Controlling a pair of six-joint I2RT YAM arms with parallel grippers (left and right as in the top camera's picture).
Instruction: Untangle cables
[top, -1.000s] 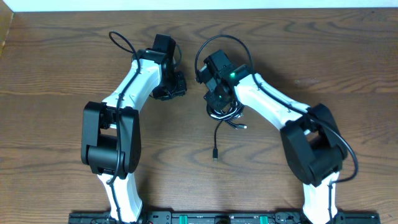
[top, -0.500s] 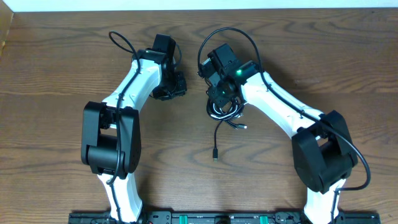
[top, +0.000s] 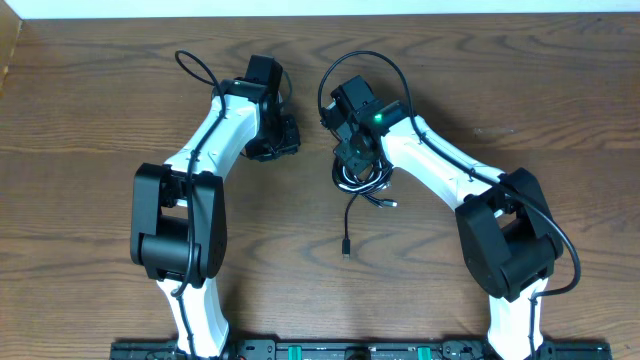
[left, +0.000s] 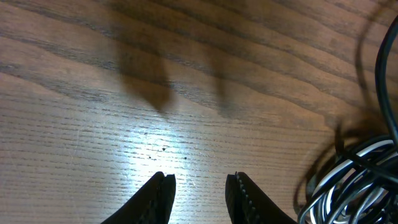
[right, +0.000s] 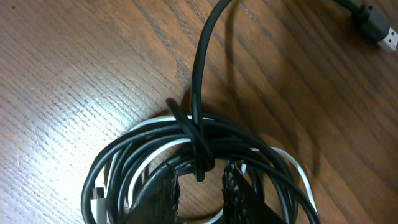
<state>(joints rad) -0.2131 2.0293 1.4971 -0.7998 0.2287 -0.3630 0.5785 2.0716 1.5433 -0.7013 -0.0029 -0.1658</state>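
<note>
The cables (top: 362, 182) lie coiled in one tight bundle at the table's centre, black strands with a white one among them. One black tail runs toward the front and ends in a plug (top: 346, 247). My right gripper (top: 356, 165) is directly over the coil. In the right wrist view the right gripper (right: 200, 180) reaches into the ring of cables (right: 137, 143), jaws slightly apart, with a black strand (right: 199, 149) wrapped across the bundle at their tips and not clamped. My left gripper (top: 285, 140) hovers left of the coil; in its own view the left gripper (left: 200, 180) is open and empty, the cables (left: 357, 180) to its right.
A loose USB plug (right: 376, 28) lies on bare wood beyond the coil. The right arm's own thick black cable (top: 365, 62) arcs above its wrist. The wooden table (top: 90, 120) stretches out on both sides, its far edge along the top.
The right arm's elbow swung outward and came back, and its wrist ends slightly farther up the table. The coil and the left arm have not moved.
</note>
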